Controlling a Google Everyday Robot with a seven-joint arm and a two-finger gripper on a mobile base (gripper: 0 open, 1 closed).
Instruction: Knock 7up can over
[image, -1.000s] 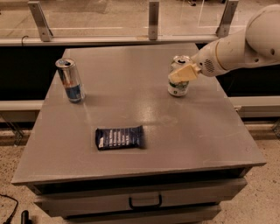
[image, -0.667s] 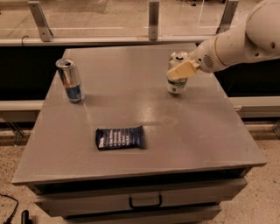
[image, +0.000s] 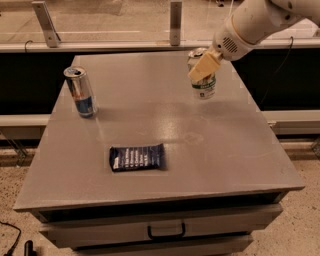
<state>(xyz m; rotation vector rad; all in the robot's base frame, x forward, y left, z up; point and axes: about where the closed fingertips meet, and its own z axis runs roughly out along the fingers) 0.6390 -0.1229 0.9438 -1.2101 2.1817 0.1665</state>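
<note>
The 7up can (image: 204, 86), white with a green band and a silver top, is held about upright just above the grey table (image: 200, 150), at the far right. My gripper (image: 204, 66) comes in from the upper right on a white arm (image: 250, 25). Its tan tip lies against the front of the can's upper half and hides part of the can's rim.
A slimmer blue-and-silver can (image: 81, 92) stands upright at the far left. A dark blue snack packet (image: 137, 157) lies flat near the front middle. A rail with metal posts (image: 175, 22) runs behind the table. A drawer handle (image: 166, 231) shows below the front edge.
My gripper has moved up and slightly left with the 7up can. The can is now lifted off the table, held in my gripper.
</note>
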